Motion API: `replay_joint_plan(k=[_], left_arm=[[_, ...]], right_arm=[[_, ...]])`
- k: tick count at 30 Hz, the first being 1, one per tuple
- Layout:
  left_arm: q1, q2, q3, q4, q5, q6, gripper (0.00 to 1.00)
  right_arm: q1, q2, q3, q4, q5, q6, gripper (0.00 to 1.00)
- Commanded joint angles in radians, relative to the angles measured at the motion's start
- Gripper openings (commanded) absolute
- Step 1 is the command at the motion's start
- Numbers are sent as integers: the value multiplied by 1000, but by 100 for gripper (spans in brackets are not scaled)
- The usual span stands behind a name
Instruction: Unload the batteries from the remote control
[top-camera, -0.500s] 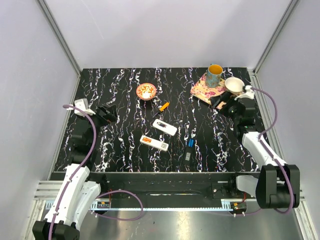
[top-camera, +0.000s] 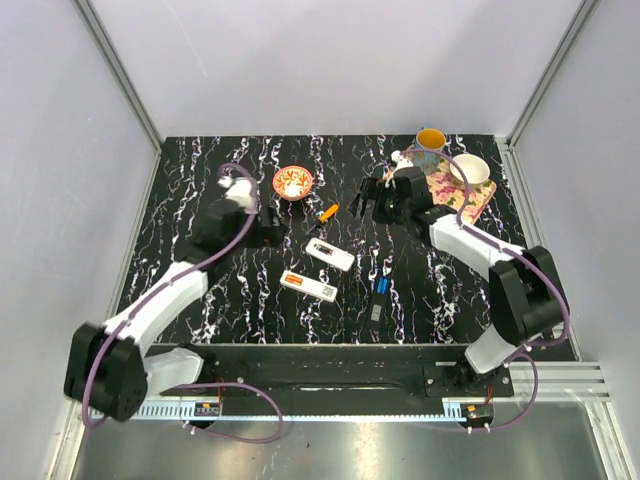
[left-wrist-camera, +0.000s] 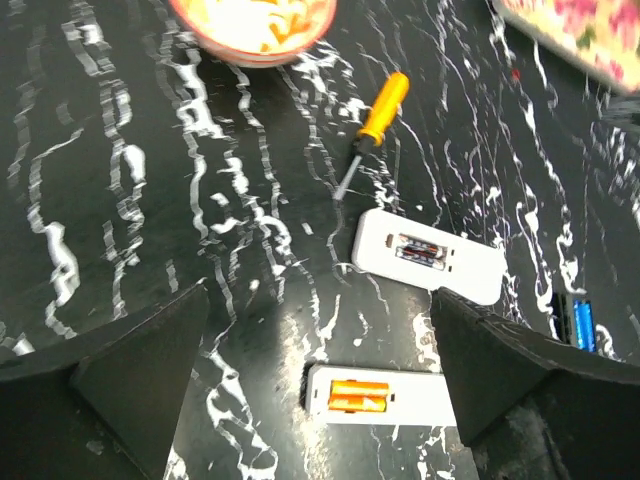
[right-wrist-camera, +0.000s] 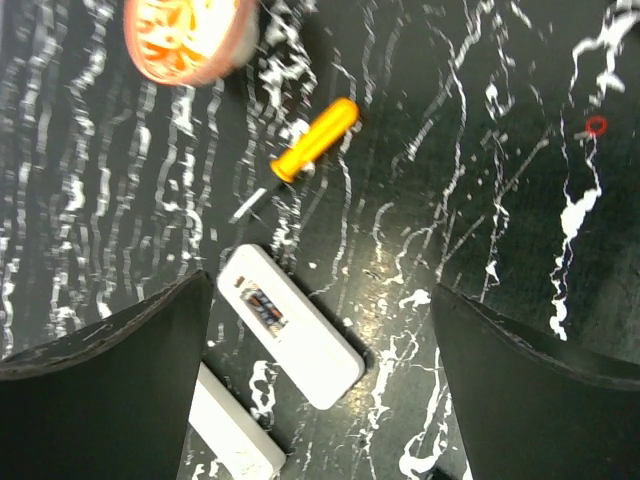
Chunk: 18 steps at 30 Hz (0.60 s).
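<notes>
Two white remotes lie mid-table. The nearer remote (top-camera: 308, 286) (left-wrist-camera: 372, 396) has an open compartment holding two orange batteries (left-wrist-camera: 358, 396) (top-camera: 293, 281) side by side. The farther remote (top-camera: 329, 254) (left-wrist-camera: 428, 256) (right-wrist-camera: 290, 326) shows a small open compartment with dark, mottled contents. My left gripper (top-camera: 268, 233) (left-wrist-camera: 318, 335) hangs open above and left of the remotes, holding nothing. My right gripper (top-camera: 368, 198) (right-wrist-camera: 320, 300) is open too, above the table just behind the farther remote. A corner of the nearer remote (right-wrist-camera: 230, 430) shows by the right gripper's left finger.
An orange-handled screwdriver (top-camera: 324, 214) (left-wrist-camera: 372, 120) (right-wrist-camera: 305, 145) lies behind the remotes, with a small patterned bowl (top-camera: 293, 182) beyond it. A blue item (top-camera: 381, 285) (left-wrist-camera: 578, 322) and a black piece (top-camera: 374, 313) lie right of the remotes. A mug (top-camera: 430, 140), white bowl (top-camera: 470, 168) and floral cloth (top-camera: 445, 185) occupy the back right.
Both arms have swung in from the table's sides toward the middle, so each open gripper now looks down on the remotes. The things on the table have not moved.
</notes>
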Motion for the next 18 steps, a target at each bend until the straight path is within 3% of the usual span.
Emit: replay_joint_plan(k=[1,6,18], left_arm=[[-139,174,169,-76,-119,162,99],[-209,377,272,-46,-90,275,99],[-222,458,330,-55,-30,399,99]], right_arm=[[6,88,64,-107,-31,-3,98],[5,79,67,-153,-16,-31,100],[-24,-70,9,-176,39,-81,100]])
